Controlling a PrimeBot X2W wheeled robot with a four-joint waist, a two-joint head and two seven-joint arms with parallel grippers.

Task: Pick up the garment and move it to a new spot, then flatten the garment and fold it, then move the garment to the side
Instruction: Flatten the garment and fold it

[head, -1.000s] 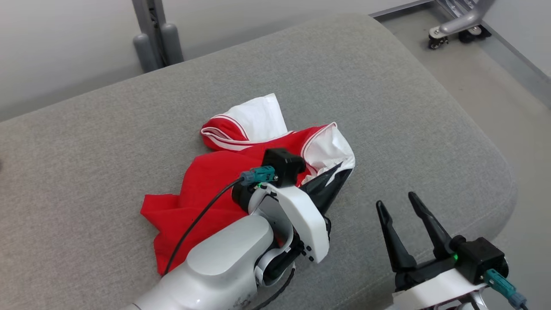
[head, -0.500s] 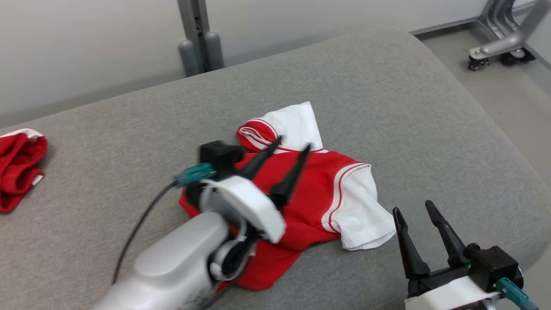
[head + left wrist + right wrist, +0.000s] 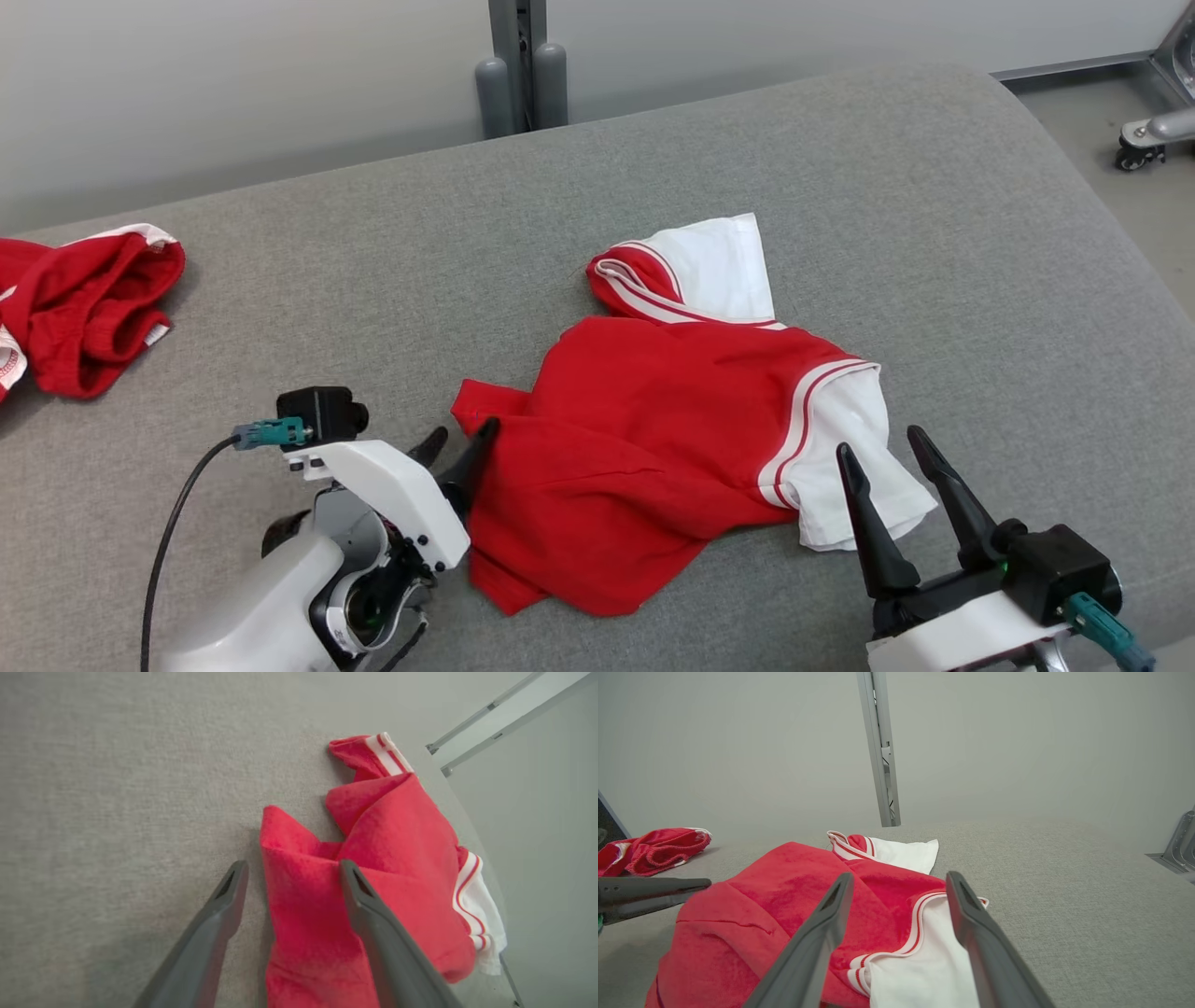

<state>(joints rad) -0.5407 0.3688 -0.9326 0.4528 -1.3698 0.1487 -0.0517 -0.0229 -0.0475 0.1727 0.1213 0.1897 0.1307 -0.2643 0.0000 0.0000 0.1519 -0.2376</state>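
Observation:
The garment [image 3: 653, 439], a red shirt with white sleeves and red-white striped trim, lies crumpled on the grey cushion [image 3: 373, 233]. My left gripper [image 3: 459, 441] is open at the shirt's left edge. In the left wrist view the gripper [image 3: 293, 865] straddles that red edge [image 3: 383, 858], one finger over cloth and one over bare cushion. My right gripper [image 3: 880, 443] stands open just in front of the right white sleeve, holding nothing. In the right wrist view this gripper [image 3: 900, 877] points across the shirt [image 3: 784, 882].
A second red garment [image 3: 84, 299] lies bunched at the cushion's far left. A grey metal post [image 3: 520, 65] stands behind the cushion. A wheeled metal leg [image 3: 1148, 140] is on the floor at the right. The cushion's rounded edge drops off at the right.
The camera has swung, shifting the whole picture. My left gripper has come off the top of the shirt and drawn back to its left edge. The shirt now lies more spread out.

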